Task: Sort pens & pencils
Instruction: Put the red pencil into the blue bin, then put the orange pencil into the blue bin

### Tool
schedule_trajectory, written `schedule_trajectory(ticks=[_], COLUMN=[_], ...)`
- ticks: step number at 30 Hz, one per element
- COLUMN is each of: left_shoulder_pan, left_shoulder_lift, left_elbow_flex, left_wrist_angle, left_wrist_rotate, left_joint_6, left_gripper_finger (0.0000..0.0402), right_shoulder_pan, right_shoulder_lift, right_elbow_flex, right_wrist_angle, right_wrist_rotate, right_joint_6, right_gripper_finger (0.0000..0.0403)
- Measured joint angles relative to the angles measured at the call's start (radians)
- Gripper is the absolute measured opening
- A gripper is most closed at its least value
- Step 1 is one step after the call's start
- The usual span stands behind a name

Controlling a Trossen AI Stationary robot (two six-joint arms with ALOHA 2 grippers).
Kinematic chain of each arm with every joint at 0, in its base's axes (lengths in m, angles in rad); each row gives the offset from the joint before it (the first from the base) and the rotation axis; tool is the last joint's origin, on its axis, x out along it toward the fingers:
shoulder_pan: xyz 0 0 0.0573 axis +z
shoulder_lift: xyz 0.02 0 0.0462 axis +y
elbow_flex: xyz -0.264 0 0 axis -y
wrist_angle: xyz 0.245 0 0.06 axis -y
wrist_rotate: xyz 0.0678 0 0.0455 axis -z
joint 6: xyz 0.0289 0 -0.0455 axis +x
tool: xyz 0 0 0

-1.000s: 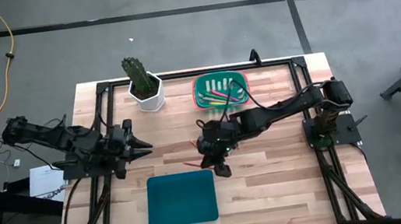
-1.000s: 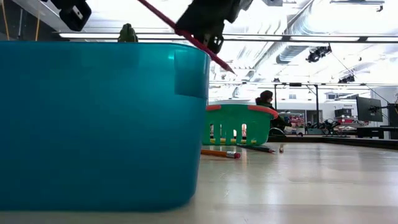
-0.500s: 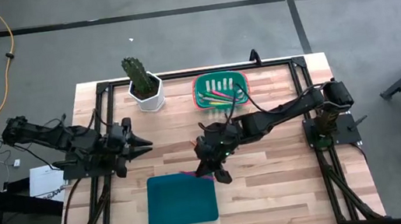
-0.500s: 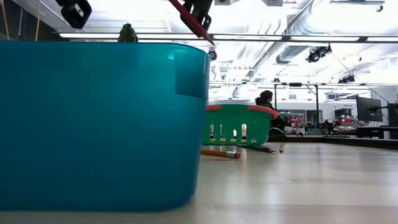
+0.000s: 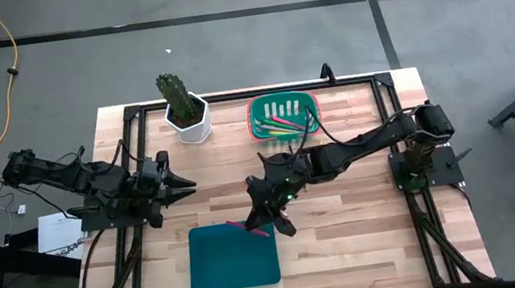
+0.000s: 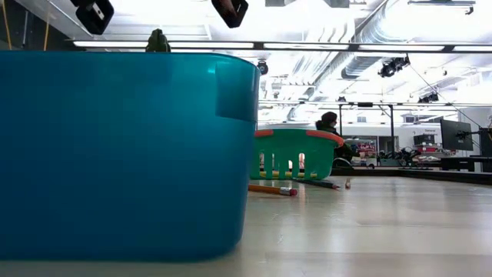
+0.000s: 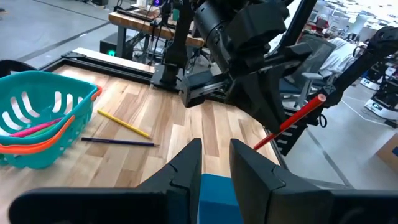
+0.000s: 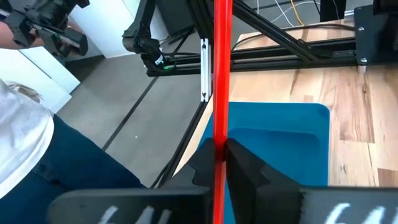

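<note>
My right gripper point(image 5: 266, 221) hangs shut on a thin red pencil point(image 8: 222, 68) over the far right corner of the blue bin point(image 5: 233, 256). My left gripper point(image 7: 215, 163) waits open and holds nothing, at the table's left, farther back than the bin's far side. A green basket point(image 5: 282, 116) with an orange rim stands at the far edge; pink and green pens point(image 7: 38, 128) lie in it. On the wood beside the basket lie a yellow pencil point(image 7: 124, 123) and a dark pencil point(image 7: 118, 142). My right gripper pinches the red pencil's shaft point(image 8: 221, 138) between its two fingers, which lie across it. A long stretch of pencil point(image 7: 297, 115) sticks out past the fingers. The fingers slant down toward the table's left. The pencil is lifted clear, tilted, above the bin.
A cactus in a white pot point(image 5: 184, 110) stands at the far edge, left of the basket. A black frame point(image 5: 231, 95) runs around the tabletop. A person point(image 6: 329, 123) sits in the room behind. Bare wood lies right of the bin.
My right gripper has risen and gone toward the table's near left, from the bare wood to above the bin's far right corner, tipping its fingers upward. The red pencil went with it, staying clear of the table.
</note>
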Motion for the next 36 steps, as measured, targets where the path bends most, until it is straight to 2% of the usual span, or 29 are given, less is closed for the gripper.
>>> schedule_trajectory(ticks=[21,26,33,36], left_shoulder_pan=[0.0,0.0,0.0,0.0], left_shoulder_lift=[0.0,0.0,0.0,0.0], left_elbow_flex=[0.0,0.0,0.0,0.0], left_wrist_angle=[0.0,0.0,0.0,-0.001], left_wrist_rotate=[0.0,0.0,0.0,0.0], left_joint_6=[0.002,0.002,0.003,0.005], left_gripper_finger=[0.0072,0.0072,0.0072,0.0072], right_shoulder_pan=[-0.001,-0.011,-0.081,-0.124], right_shoulder_lift=[0.0,0.0,0.0,0.0], right_elbow_flex=[0.0,0.0,0.0,0.0], right_wrist_angle=[0.034,-0.034,-0.293,-0.389], right_wrist_rotate=[-0.04,0.032,0.25,0.284], right_joint_6=[0.001,0.004,0.097,0.164], right_gripper_finger=[0.0082,0.0083,0.0083,0.0083])
